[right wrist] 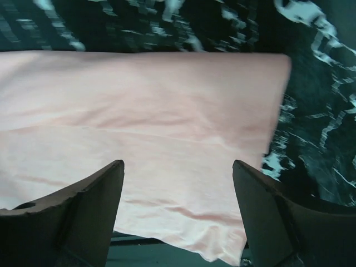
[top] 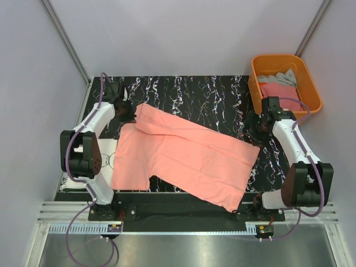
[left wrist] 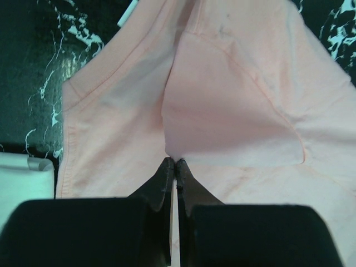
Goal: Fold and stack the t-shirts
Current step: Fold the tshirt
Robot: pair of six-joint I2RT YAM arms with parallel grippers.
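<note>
my left claw (left wrist: 175, 162) is clenched on a thin pinch of the plain salmon-pink soft cloth t-shirt (top: 183, 156) near its far left corner, while the right claw (right wrist: 178, 167) hangs released over the shirt's right edge, gripping nothing. the shirt lies spread slantwise across the black white-veined marble-look table (top: 194, 94), its near corner reaching the front edge. my biggest worry: if i carry the left side over with only one claw holding, the whole cloth may drag and bunch rather than fold, or slide off that near edge. smaller: the pinch looks slight, so the cloth could slip out mid-lift. smaller again: the right jaws could close on bare table if they drop just past the hem. hard to read: the white printed tee (top: 108, 162) is mostly covered by my left arm (top: 89, 144) and the salmon shirt, and in the rigid orange plastic tub (top: 308, 83) the grey tee (top: 285, 77) and deeper pink tee (top: 278, 89) are crumpled, so i cannot tell how many lie there.
</note>
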